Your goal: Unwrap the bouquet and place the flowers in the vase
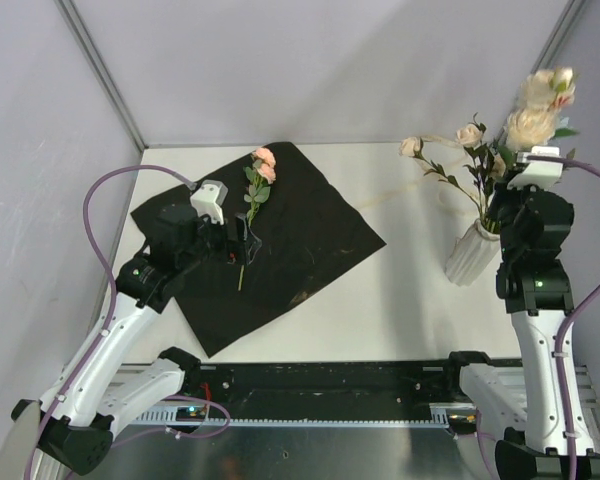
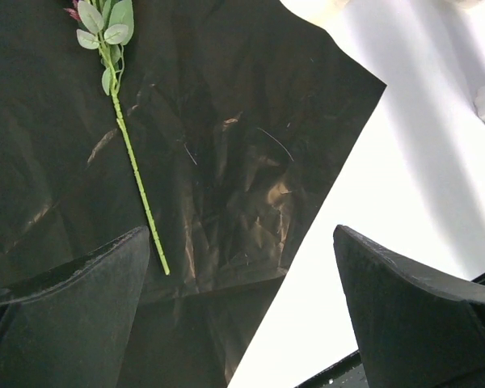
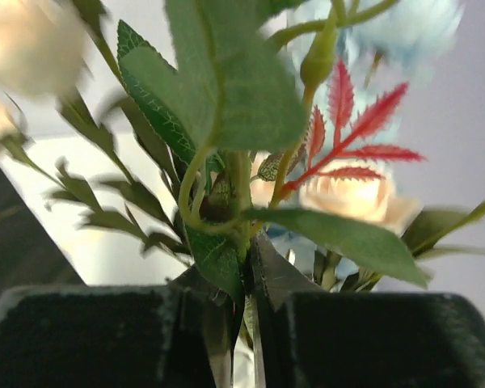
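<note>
Two wrist views fill in what the overhead one hides: my right gripper (image 3: pixel 246 283) is pinched shut on green stalks of the flowers (image 3: pixel 226 89), with the vase (image 1: pixel 470 255) just beside it. My left gripper (image 2: pixel 242 242) hangs wide apart over the black paper (image 2: pixel 242 121), one green stem (image 2: pixel 137 182) ending beside one finger; bare table (image 1: pixel 400 300) lies past the paper's right edge.

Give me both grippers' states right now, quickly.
Left gripper: open, holding nothing.
Right gripper: shut on the flowers in the vase.
</note>
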Robot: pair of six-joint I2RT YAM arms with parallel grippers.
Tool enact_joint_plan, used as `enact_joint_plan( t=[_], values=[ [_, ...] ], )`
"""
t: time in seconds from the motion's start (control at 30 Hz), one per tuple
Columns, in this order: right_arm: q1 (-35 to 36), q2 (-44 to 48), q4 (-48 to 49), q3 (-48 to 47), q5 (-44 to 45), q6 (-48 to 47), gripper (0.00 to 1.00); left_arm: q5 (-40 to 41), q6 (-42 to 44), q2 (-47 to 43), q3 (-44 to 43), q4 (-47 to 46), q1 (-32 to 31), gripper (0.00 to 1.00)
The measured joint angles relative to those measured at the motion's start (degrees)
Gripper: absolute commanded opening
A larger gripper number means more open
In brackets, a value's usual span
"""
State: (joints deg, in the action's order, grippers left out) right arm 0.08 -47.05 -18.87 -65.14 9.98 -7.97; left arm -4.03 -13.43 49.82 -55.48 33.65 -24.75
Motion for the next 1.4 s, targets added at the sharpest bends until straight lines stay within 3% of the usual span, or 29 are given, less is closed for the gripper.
enact_joint_plan(
  t=[0.13,0.33,0.47,0.77,1.07,1.23,1.4],
  values=[
    [-1.11,1.33,-0.87,6.71,1.29,2.82,0.3,0.74,0.02,0.0,0.0,0.02,0.0,1.0],
    [-1.31,2.01,-2.8,8.15,3.48,6.95,0.56,1.16,0.02,0.0,0.0,0.04,0.0,1.0],
    [-1.31,4.44,-4.02,8.09,3.96,9.31,0.66,2.21,0.04,0.02,0.04,0.11,0.0,1.0],
    [-1.31,8.2,-8.37,3.89,1.6,13.31,0.7,6.03,0.0,1.68,0.04,0.81,0.0,0.99],
    [-1.31,12.98,-10.36,0.35,-8.22,18.14,0.63,12.85,-0.24,8.55,-0.39,4.15,0.15,0.93],
    [-0.35,14.29,-9.31,0.59,-17.94,23.56,0.62,13.33,-1.11,17.49,-7.15,7.96,2.49,0.89],
    [5.77,16.5,-5.31,4.94,-25.33,28.44,0.62,12.22,-1.57,27.5,-16.65,9.55,4.55,0.76]
  ],
)
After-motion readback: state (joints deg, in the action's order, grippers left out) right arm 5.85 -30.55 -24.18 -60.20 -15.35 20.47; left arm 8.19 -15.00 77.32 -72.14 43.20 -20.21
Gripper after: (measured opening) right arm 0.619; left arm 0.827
